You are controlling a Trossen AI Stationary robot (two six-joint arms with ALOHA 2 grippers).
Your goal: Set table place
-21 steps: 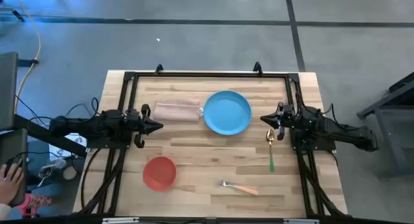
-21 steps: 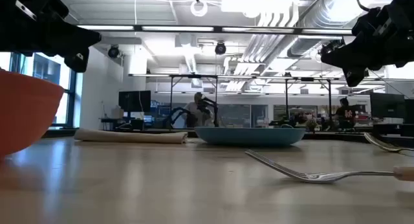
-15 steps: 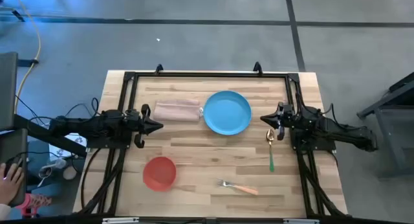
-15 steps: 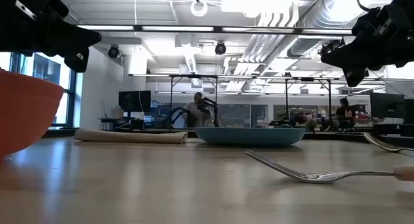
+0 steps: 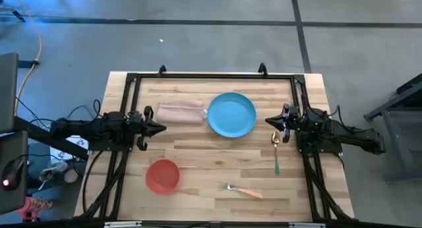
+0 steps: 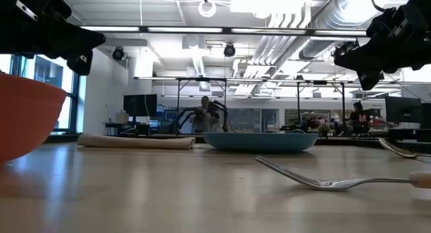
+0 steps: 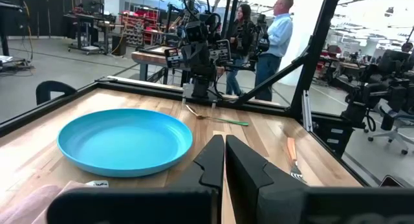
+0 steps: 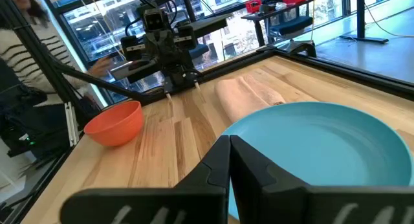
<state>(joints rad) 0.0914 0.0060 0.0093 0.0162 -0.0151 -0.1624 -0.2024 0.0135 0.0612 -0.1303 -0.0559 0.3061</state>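
The round blue plate (image 5: 231,114) lies flat on the table's far middle. The beige folded napkin (image 5: 179,113) lies just left of it. The red bowl (image 5: 162,176) stands near the front left. The gold spoon with green handle (image 5: 275,151) lies right of the plate. The fork with orange handle (image 5: 244,190) lies near the front edge. My left gripper (image 5: 162,128) hovers shut above the table's left side, below the napkin. My right gripper (image 5: 268,122) hovers shut above the spoon's bowl end, right of the plate. Both are empty.
The light wood table (image 5: 217,155) has a black metal frame (image 5: 211,76) along its edges. Bare wood lies between the bowl, plate and fork. People stand in the room beyond the table (image 7: 268,36).
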